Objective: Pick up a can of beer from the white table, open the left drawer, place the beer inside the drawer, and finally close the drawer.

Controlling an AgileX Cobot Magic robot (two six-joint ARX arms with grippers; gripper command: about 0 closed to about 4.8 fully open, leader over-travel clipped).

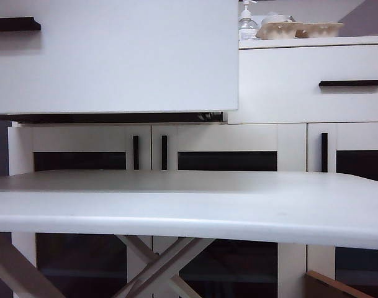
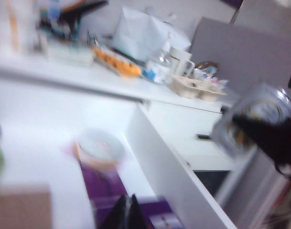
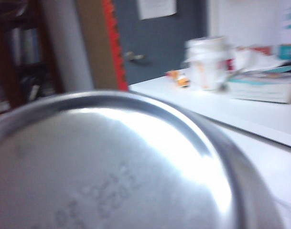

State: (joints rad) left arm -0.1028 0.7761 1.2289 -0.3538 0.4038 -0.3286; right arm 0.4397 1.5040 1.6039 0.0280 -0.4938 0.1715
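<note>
The left drawer (image 1: 114, 62) stands pulled out, and its wide white front with a black bar handle (image 1: 15, 25) fills the upper left of the exterior view. Neither arm shows in that view. My left gripper (image 2: 128, 206) is shut and empty, hanging over the open drawer's inside next to its right side wall. The can of beer (image 2: 253, 119) hangs in the air beyond the drawer's right side wall, with my right gripper (image 2: 260, 131) shut on it. The can's silver end (image 3: 116, 167) fills the right wrist view and hides that gripper's fingers. The white table (image 1: 189, 211) is bare across the foreground.
Inside the drawer lie a round bowl-like thing (image 2: 100, 148), purple packs (image 2: 107, 186) and a brown box (image 2: 21, 210). The narrower right drawer (image 1: 300, 87) is closed. On the cabinet top stand a pump bottle (image 1: 247, 22) and egg cartons (image 1: 300, 29). Glass-panelled doors (image 1: 226, 161) are below.
</note>
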